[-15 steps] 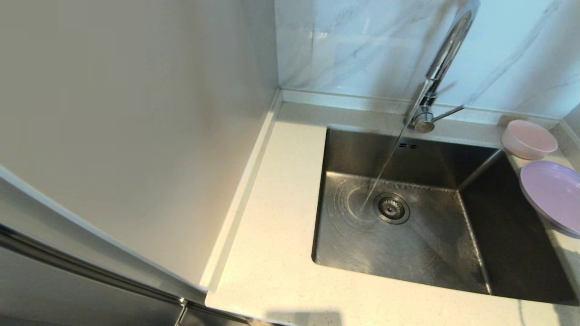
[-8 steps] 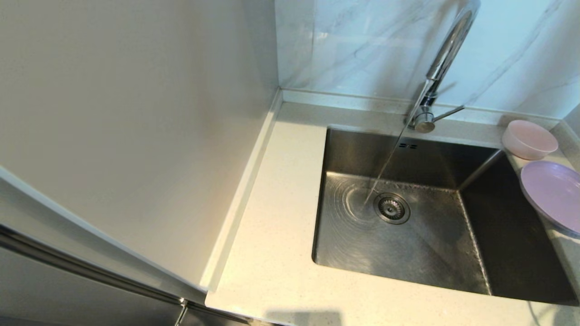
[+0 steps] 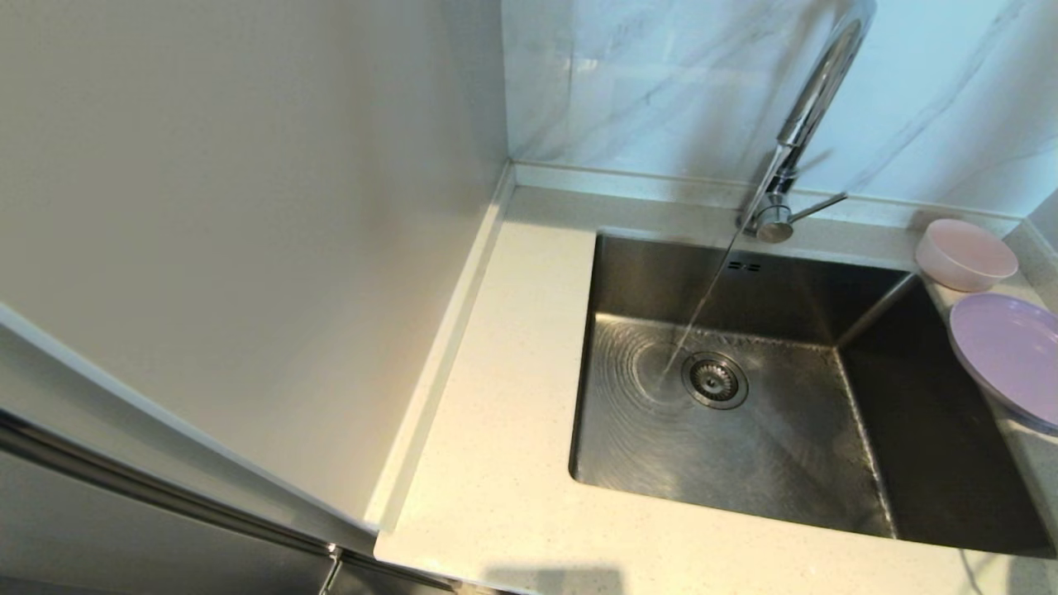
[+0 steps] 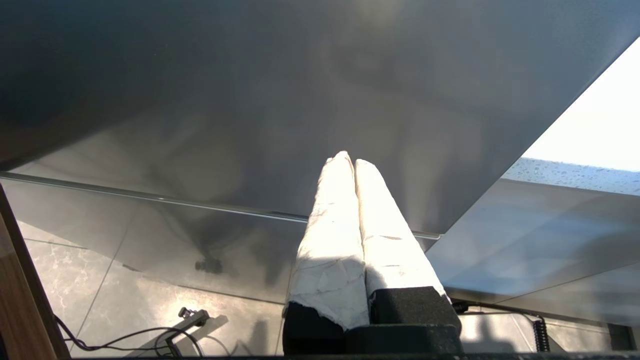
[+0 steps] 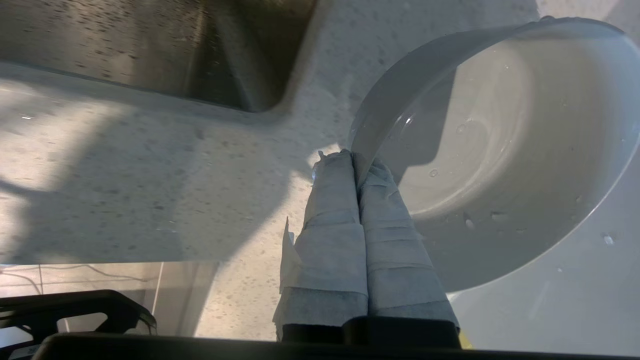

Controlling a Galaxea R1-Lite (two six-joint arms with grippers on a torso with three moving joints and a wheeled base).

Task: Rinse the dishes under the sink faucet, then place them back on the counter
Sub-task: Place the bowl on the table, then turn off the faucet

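Note:
Water runs from the chrome faucet (image 3: 814, 91) into the steel sink (image 3: 628, 273), landing beside the drain strainer (image 3: 714, 380). On the counter (image 3: 496, 397) to the sink's right stand a pink bowl (image 3: 965, 254) and a lilac plate (image 3: 1008, 351), with no gripper near them. Neither gripper shows in the head view. In the right wrist view my right gripper (image 5: 356, 159) is shut on the rim of a pale wet bowl (image 5: 500, 150), tilted above the speckled counter (image 5: 125, 175) near a sink corner (image 5: 240, 75). My left gripper (image 4: 348, 159) is shut and empty, low beside a grey panel.
A cream wall panel (image 3: 248, 207) closes the counter's left side, and marble tiles (image 3: 645, 83) stand behind it. The faucet's lever (image 3: 818, 204) sticks out to the right. A smooth white surface (image 5: 575, 310) lies under the held bowl. Cables (image 4: 125, 340) lie on the floor tiles.
Water keeps running and the ripples in the sink shift. A thin line at the head view's lower right edge has moved slightly. The pink bowl and plate have not moved.

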